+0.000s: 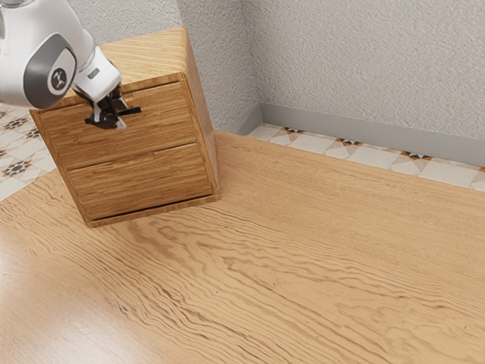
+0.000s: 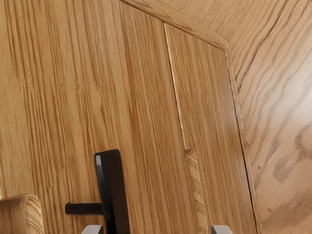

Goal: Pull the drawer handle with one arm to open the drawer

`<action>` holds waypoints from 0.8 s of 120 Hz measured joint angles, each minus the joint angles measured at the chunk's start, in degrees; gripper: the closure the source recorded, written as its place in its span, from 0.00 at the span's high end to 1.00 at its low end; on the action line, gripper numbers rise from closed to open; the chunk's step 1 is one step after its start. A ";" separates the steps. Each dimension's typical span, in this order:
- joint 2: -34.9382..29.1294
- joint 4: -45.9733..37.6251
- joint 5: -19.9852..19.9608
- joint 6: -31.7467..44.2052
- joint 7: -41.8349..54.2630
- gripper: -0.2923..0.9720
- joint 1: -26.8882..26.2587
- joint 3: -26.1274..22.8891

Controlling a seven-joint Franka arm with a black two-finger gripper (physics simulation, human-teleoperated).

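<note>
- While the arm [image 1: 45,61] reaches in from the exterior view's upper left, the black gripper [image 1: 111,115] sits against the front of the upper drawer [image 1: 121,140], at its black handle [image 1: 133,111].
- In the wrist view, two grey fingertips [image 2: 220,229] stand wide apart. The handle [image 2: 111,187] lies between them, just beside one finger and well clear of the other, so the hand is spread wide and grips nothing.
- The upper drawer belongs to a wooden cabinet [image 1: 151,53] at the far left of the wooden table [image 1: 303,265].
- Its front looks about level with the lower drawer [image 1: 140,182] beneath it.
</note>
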 joint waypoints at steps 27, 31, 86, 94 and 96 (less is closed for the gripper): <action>1.06 -0.09 0.07 -0.03 0.15 0.40 0.03 0.24; 0.75 -0.26 0.15 -0.07 0.13 0.38 0.00 0.29; -5.54 -6.98 0.63 -3.03 -2.92 0.22 -1.04 0.21; -7.61 -9.09 0.68 -3.25 -3.55 0.21 -1.43 0.15; -8.18 -9.67 0.69 -3.25 -3.69 0.21 -1.55 0.17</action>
